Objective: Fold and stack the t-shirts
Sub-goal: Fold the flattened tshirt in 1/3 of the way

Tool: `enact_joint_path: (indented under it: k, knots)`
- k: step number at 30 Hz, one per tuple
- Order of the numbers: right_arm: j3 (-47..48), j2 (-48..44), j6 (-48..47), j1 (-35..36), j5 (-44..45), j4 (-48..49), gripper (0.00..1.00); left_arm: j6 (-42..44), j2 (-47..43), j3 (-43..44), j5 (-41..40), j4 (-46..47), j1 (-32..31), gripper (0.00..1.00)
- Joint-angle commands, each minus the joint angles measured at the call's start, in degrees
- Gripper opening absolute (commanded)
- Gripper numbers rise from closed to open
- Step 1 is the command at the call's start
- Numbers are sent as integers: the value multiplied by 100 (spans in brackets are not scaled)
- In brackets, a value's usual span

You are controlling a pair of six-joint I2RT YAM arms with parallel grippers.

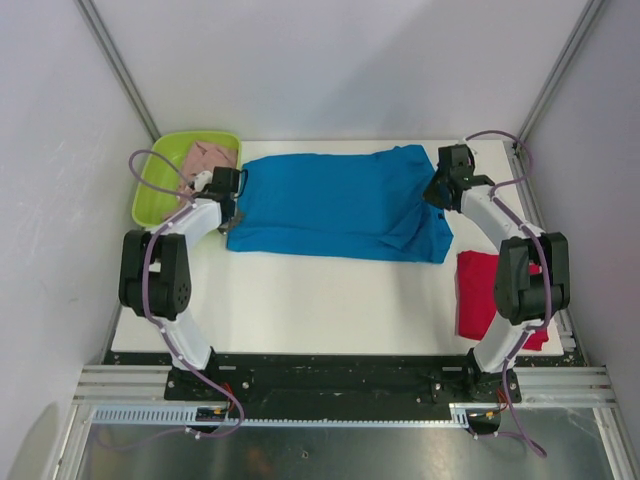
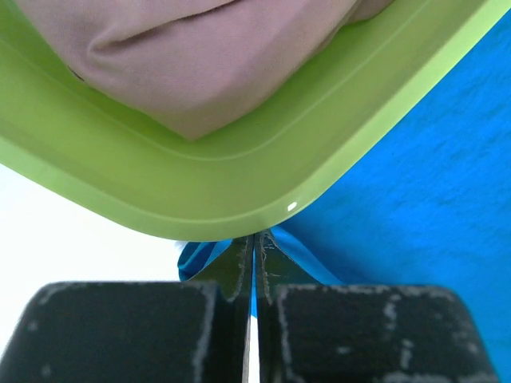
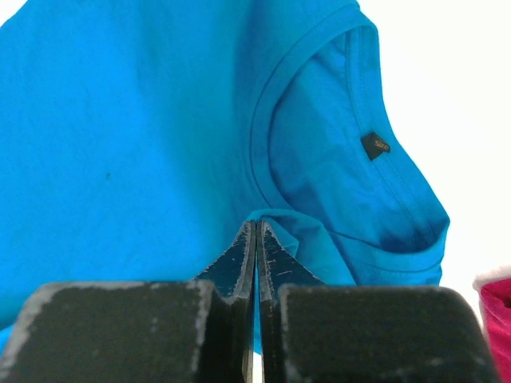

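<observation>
The bright blue t-shirt [image 1: 340,205] lies spread across the back of the table, its collar [image 3: 319,128] toward the right. My left gripper [image 1: 228,190] is shut on the shirt's left edge, a sliver of blue cloth [image 2: 415,183] pinched between the closed jaws [image 2: 254,239]. My right gripper [image 1: 445,185] is shut on a fold of the same shirt beside the collar [image 3: 255,227]. A red t-shirt [image 1: 490,290] lies folded at the right edge and shows as a corner [image 3: 499,319] in the right wrist view. A pale pink t-shirt [image 1: 205,158] is bunched in the tray [image 2: 200,64].
The lime-green plastic tray [image 1: 165,195] stands at the back left corner, its rim [image 2: 200,183] just ahead of my left fingertips. White tabletop [image 1: 330,300] stretches in front of the blue shirt. Frame posts and walls close in both sides.
</observation>
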Motion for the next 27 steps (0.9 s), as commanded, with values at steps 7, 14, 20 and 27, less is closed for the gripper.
enact_joint_path:
  k: [7, 14, 20, 27]
  knots:
    - [374, -93, -104, -129, 404, -32, 0, 105, 113, 519, -143, 51, 62, 0]
    - [328, -150, -134, -204, 536, -145, 0, 109, 140, 502, -167, 54, 90, 0]
    - [167, -201, -102, -273, 610, -176, 0, 127, 188, 507, -169, 53, 129, 0]
    - [-72, -261, -119, -404, 495, -115, 0, 129, 273, 577, -72, 58, 142, 0]
